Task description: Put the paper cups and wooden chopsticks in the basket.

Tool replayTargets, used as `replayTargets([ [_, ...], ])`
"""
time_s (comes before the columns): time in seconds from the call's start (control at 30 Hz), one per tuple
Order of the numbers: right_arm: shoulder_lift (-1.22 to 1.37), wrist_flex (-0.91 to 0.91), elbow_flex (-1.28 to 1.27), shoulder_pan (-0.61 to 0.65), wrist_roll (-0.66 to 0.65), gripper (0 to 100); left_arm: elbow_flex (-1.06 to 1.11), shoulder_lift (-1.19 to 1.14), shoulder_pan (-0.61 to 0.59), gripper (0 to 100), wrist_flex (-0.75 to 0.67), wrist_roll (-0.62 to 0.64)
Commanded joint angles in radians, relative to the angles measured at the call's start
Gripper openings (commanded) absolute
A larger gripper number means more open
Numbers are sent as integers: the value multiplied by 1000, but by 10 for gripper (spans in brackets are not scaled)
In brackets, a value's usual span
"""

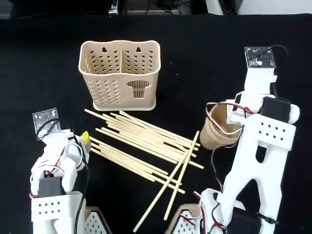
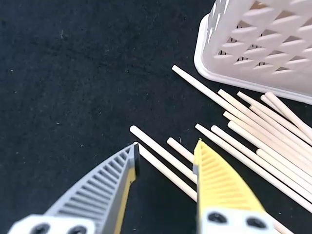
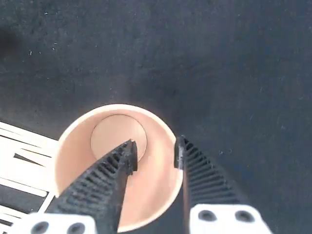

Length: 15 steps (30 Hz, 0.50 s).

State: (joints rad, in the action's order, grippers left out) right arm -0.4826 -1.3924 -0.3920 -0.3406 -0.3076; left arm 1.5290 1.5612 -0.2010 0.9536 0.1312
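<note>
Spread jaws on your left gripper (image 2: 166,146): its yellow finger (image 2: 219,180) and its grey ribbed finger (image 2: 105,180) stand well apart and pinch nothing. From the left wrist view you see the blunt ends of two of the pale, thin wooden chopsticks (image 1: 141,141) lying in the gap between those fingers. How high the tips hang above them you cannot tell.

Your right gripper (image 3: 155,143) is also spread. One black finger (image 3: 105,185) reaches inside the mouth of the round tan paper cup (image 1: 214,136), and the other sits at the rim on the far side of the cup's wall. Whether either finger touches the wall you cannot tell. The cup stands mouth up on the black cloth-covered table (image 1: 48,58), to the right of the chopsticks and under your right arm.

Most of the chopsticks lie loose in a slanted fan in the middle of the table, just in front of the basket. Two more lie across the fan, with their upper ends pointing toward the cup.

That beige perforated plastic basket (image 1: 119,90) stands upright behind the pile, with a wall down the middle splitting it into two compartments. It is well apart from the cup.
</note>
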Motion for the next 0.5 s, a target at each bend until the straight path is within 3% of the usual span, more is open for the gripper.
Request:
replayTargets([
  [0.0,-59,-41,38,-3,-9,156,-8,11,-7,202,-20,-11],
  [0.23,-236,-21,-16,29,-3,143,-10,11,-7,202,-20,-11],
  [0.37,-367,46,-91,21,-2,8,-10,11,-7,202,-20,-11],
  [0.47,-429,95,-202,21,-6,35,-12,11,-7,202,-18,-11],
])
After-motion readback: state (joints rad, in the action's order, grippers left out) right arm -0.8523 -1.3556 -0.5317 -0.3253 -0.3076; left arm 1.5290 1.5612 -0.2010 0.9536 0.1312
